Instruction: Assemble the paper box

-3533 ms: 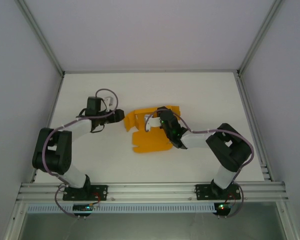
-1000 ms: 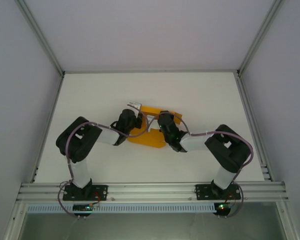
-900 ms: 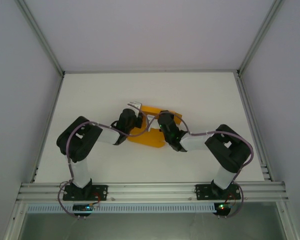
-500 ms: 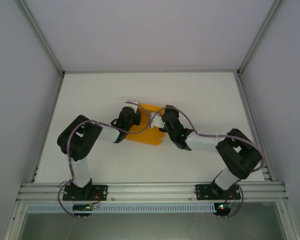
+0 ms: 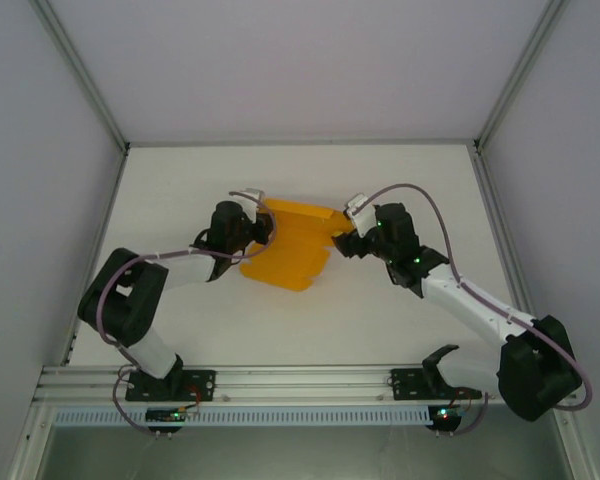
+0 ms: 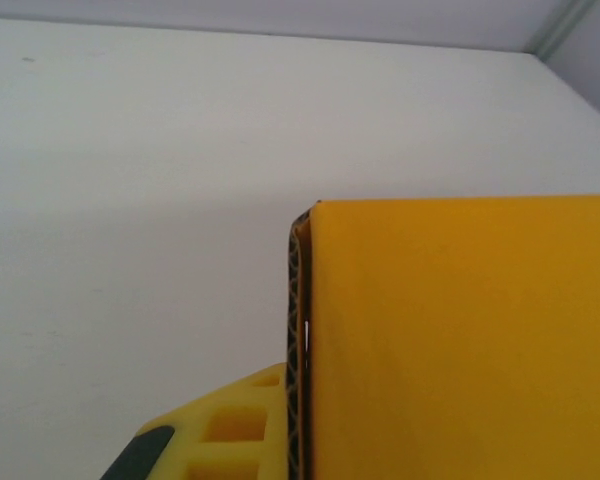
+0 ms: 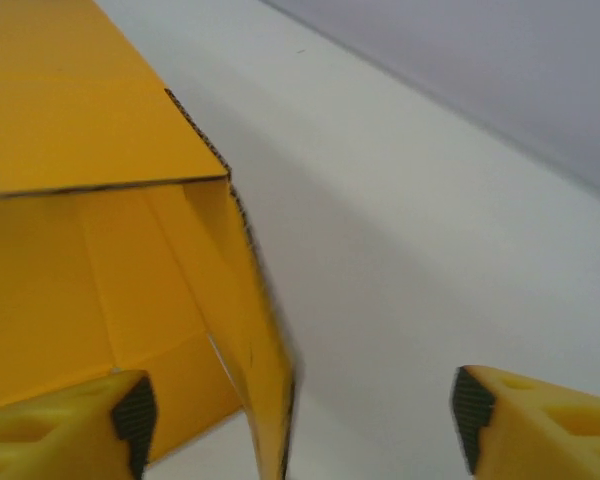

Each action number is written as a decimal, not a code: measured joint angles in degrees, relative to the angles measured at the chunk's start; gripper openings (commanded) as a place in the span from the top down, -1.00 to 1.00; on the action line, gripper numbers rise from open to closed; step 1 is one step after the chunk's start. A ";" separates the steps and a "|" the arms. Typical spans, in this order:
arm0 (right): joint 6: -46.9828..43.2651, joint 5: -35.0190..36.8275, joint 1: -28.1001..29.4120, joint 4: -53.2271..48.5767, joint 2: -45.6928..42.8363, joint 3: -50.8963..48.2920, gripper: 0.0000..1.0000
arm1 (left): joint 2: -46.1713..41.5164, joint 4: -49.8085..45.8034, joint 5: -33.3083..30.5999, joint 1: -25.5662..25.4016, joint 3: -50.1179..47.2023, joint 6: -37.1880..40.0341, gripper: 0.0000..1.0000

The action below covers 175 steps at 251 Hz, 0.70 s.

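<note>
Paper box point(image 5: 285, 250) sits near the middle of the counter point(image 5: 180, 190), partly folded, with one panel raised along its 12 o'clock side. My left gripper point(image 5: 252, 232) is clamped on the box's 9 o'clock edge. In the left wrist view the corrugated card edge point(image 6: 298, 340) runs tight against the yellow finger point(image 6: 230, 440). My right gripper point(image 5: 345, 243) sits at the box's 3 o'clock end with its fingers spread wide. The right wrist view shows a loose flap point(image 7: 255, 330) hanging between them, close to the left pad and touching neither that I can make out.

A few seconds ago the card was already partly folded, with the left gripper right beside its 9 o'clock edge. A second ago the right gripper was pressed shut on top of the box. It has since let go and backed out toward 3 o'clock, and that arm is now more bent.
</note>
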 measured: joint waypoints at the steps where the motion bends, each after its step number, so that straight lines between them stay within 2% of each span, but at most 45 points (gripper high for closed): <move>1: -0.04 -0.13 0.00 -0.07 0.02 0.04 -0.18 | -0.02 -0.02 0.13 0.00 0.00 0.00 1.00; 10: 1.01 -1.31 0.02 -0.48 0.13 0.24 0.00 | -0.39 -0.61 1.53 0.00 0.00 -0.17 1.00; 45: 4.20 -5.60 -0.48 -0.92 0.17 1.09 0.50 | -0.70 -2.75 3.04 0.00 0.00 -0.20 1.00; 85: 5.95 -9.07 -0.63 -0.98 0.17 1.14 0.99 | -0.70 -5.05 2.49 0.00 0.26 -0.85 0.96; 100: 6.67 -10.03 -0.61 -1.09 0.17 1.14 1.00 | -0.70 -5.97 1.33 -0.02 0.79 -1.29 0.93; 126: 7.80 -10.47 -0.22 -1.03 0.17 1.18 1.00 | -0.35 -8.33 -2.14 -0.79 2.75 -2.32 1.00; 175: 10.27 -7.17 3.10 -1.09 0.20 1.75 1.00 | 1.51 -14.45 -13.62 -4.00 7.82 -4.59 0.98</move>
